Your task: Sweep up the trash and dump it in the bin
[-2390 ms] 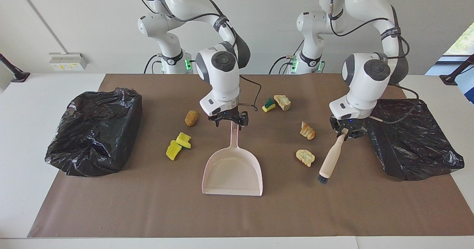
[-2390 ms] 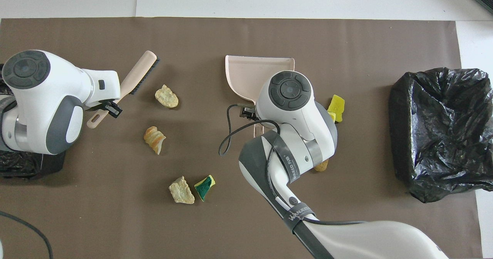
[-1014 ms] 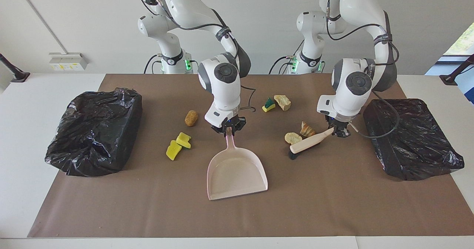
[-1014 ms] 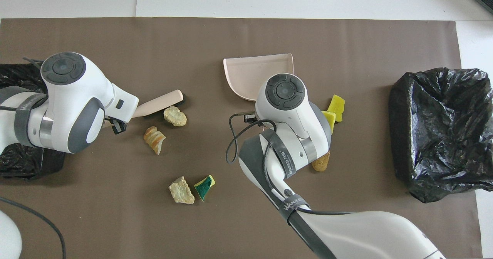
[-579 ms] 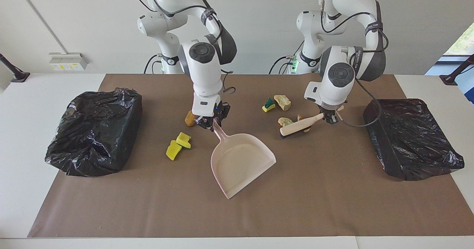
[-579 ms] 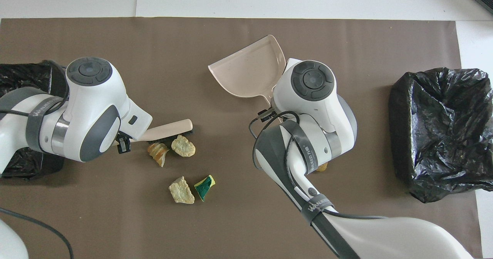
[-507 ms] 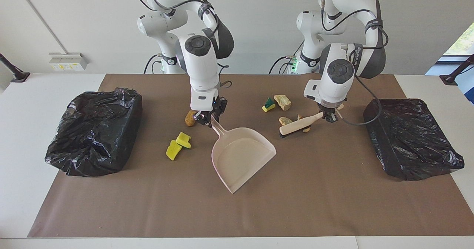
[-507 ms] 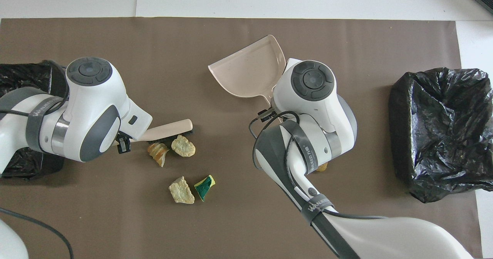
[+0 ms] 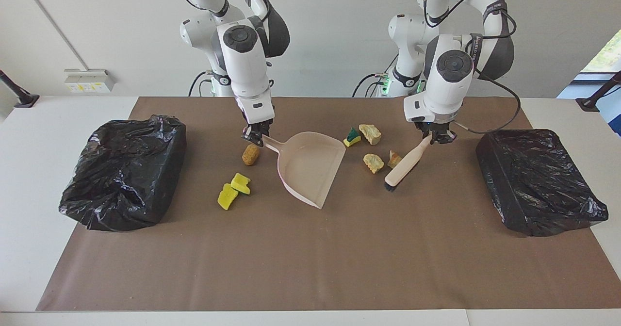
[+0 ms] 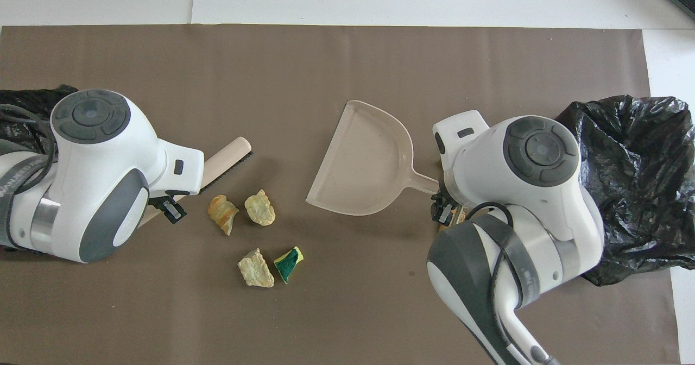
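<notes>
Nearest the robots, a tan lump (image 9: 370, 133) lies touching a green-and-yellow sponge (image 9: 352, 137) on the brown mat (image 9: 310, 268) of the worktop (image 9: 39, 171). The right pincer (image 9: 255, 135) is clamped on the handle of the pale pink dustpan (image 9: 310, 168), which is tilted with its open mouth turned toward the left arm's end; a brown lump (image 9: 250, 154) lies just under that pincer. The left pincer (image 9: 435, 137) grips the brush (image 9: 405, 167), bristles apparently just off the mat, beside two more tan lumps (image 9: 374, 162), (image 9: 394, 158). Farther out lie two yellow sponge chunks (image 9: 240, 183), (image 9: 227, 196). A black-lined bin (image 9: 121, 171) stands at the right arm's end, another (image 9: 538, 180) at the left arm's.
</notes>
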Available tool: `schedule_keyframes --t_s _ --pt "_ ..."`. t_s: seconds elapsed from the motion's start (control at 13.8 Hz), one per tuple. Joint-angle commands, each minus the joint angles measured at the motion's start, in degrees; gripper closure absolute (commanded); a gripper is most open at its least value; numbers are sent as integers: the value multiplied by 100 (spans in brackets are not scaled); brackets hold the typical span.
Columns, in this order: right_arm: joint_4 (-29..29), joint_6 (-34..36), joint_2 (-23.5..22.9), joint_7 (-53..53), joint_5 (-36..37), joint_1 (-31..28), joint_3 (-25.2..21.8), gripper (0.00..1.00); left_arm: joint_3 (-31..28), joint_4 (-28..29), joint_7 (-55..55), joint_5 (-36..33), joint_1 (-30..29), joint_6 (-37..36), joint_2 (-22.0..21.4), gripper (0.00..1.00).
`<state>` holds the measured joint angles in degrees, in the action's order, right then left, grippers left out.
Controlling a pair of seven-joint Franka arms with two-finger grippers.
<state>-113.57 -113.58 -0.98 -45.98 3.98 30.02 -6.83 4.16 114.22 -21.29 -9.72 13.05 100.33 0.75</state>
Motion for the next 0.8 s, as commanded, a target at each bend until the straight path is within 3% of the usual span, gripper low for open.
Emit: schedule_keyframes --t_s 0.0,0.29,0.51,0.72 --pt "-744 -401 423 -578 349 178 51 100 -21 653 1160 -21 -222 58 -496 100" --pt "-1105 -963 257 -518 542 610 51 100 -30 837 1312 -12 -338 4 -611 100" --pt "-1185 -973 203 -597 578 715 59 100 -30 978 1495 -12 -583 -83 -681 100" --pt "-1361 -973 203 -562 604 847 51 100 -12 1794 2775 -3 -584 -14 -1216 100"
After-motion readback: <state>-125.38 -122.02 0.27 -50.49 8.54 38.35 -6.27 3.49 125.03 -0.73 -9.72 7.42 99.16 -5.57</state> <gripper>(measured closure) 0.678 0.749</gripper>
